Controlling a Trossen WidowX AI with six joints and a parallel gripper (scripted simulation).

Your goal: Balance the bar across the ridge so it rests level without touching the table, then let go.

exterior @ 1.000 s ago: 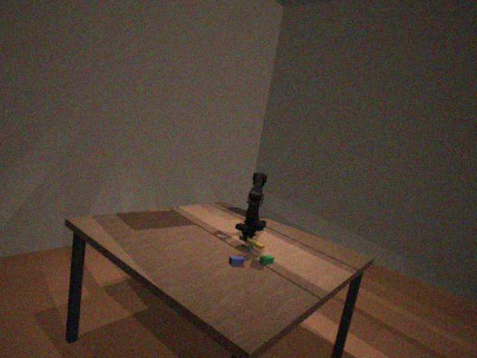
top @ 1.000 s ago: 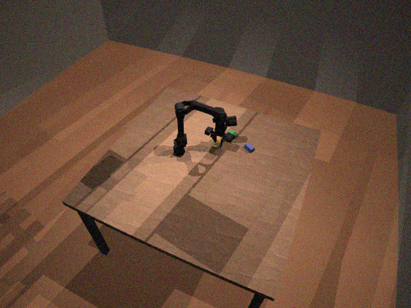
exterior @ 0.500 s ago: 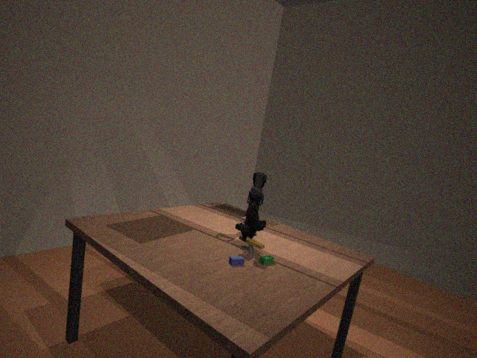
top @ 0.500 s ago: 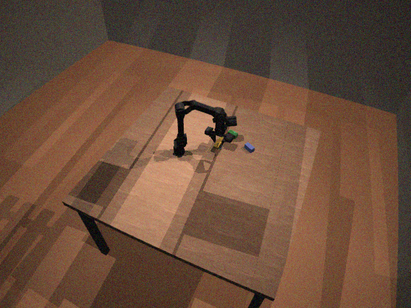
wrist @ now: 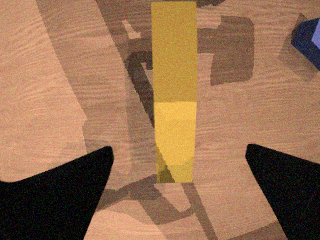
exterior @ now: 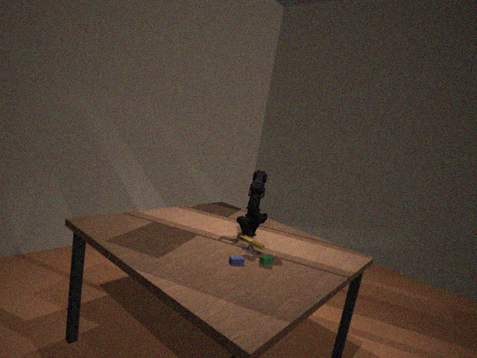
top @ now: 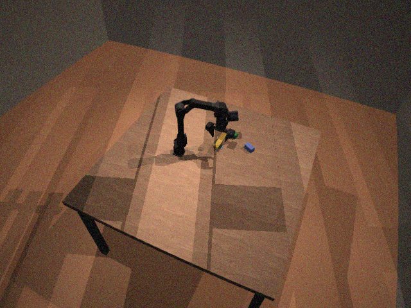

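The yellow bar [top: 219, 140] [exterior: 252, 242] [wrist: 175, 90] lies free under my gripper, its long side pointing away from me in the wrist view. In the exterior view it sits over a small grey ridge [exterior: 250, 249], which the bar hides in the wrist view. I cannot tell whether an end of the bar touches the table. My gripper [top: 219, 132] [exterior: 248, 232] [wrist: 180, 152] is open, with its two dark fingers standing wide on either side of the bar's near end and clear of it.
A green block [top: 235, 135] [exterior: 266, 259] lies near the bar. A blue block [top: 249, 147] [exterior: 236, 260] [wrist: 308, 40] lies off to one side. The arm's base [top: 179, 149] stands on the wooden table [top: 252, 205].
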